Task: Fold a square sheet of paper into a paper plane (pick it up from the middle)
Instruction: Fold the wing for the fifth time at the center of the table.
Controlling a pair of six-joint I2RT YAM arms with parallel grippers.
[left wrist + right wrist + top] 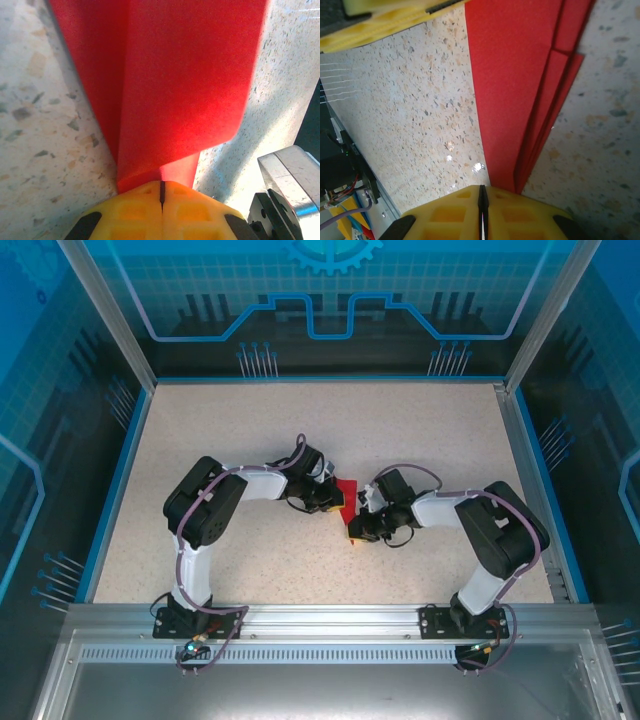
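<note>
The square sheet of paper [346, 491] is folded into a narrow, layered red strip and lies between the two grippers at the table's middle. My left gripper [161, 186] is shut, and the red paper [185, 85] rises straight out of its yellow fingertips with one flap curling upward. My right gripper [482, 189] is slightly open at the strip's other, narrower end. There the layered paper [520, 85] runs in under its right finger, and a thin pink line shows in the slit. The left gripper's yellow finger [380, 22] shows at that view's top left.
Speckled beige tabletop [250, 420] lies open behind and to both sides of the arms. Blue rails [120, 480] and an aluminium frame [320, 615] border it. Part of the right arm's metal body [287, 175] sits close to the left gripper.
</note>
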